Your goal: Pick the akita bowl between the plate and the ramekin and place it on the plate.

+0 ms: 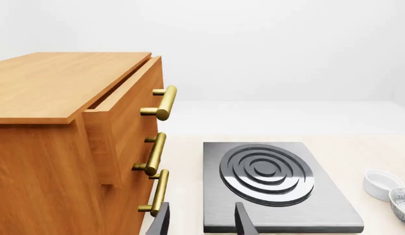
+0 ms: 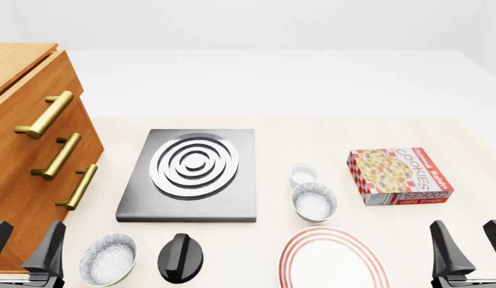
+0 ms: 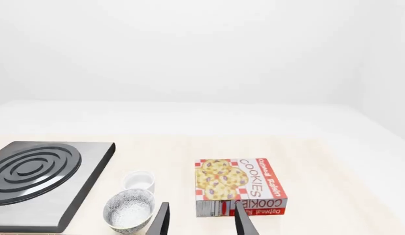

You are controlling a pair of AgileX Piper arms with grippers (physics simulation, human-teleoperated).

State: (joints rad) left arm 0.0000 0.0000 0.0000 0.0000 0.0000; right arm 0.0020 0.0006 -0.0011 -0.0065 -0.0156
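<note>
Right claw [image 2: 472,249] open, idle at 5 o'clock; speckled white akita bowl [image 2: 314,201] sits at 12 o'clock of red-ringed white plate [image 2: 331,259], reachable. Left claw [image 2: 25,246] also open.

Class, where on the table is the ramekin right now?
In the front view the ramekin stands right of centre, between the stove burner plate and the cookie box, just behind the akita bowl.

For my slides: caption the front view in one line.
Both open grippers, left and right, wait at the near edge; akita bowl sits between ramekin and plate.
</note>
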